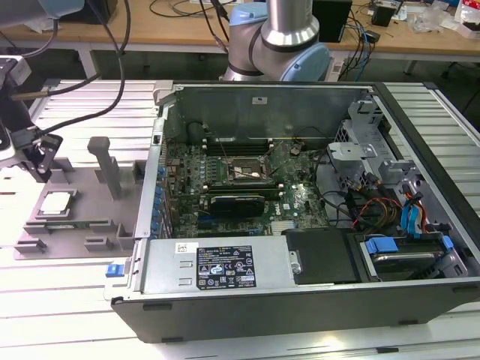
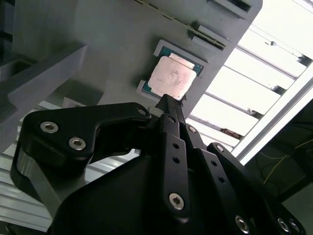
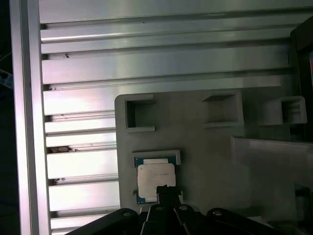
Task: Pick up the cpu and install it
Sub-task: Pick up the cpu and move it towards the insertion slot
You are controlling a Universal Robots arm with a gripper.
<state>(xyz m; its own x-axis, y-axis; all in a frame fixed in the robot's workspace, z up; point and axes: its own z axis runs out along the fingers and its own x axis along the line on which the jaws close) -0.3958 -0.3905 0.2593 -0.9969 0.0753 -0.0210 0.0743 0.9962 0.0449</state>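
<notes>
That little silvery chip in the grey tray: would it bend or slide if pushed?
Probably stiff: the cpu has a flat metal top. Likely light, being thin. A sideways push should hardly shift it, since raised edges of the tray border it.

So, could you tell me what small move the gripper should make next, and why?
Probably a short descent toward the cpu. It lies flat in its pocket on the grey tray, not yet lifted. In both wrist views the gripper points at the cpu's edge, while the exterior view shows it above the tray.
</notes>
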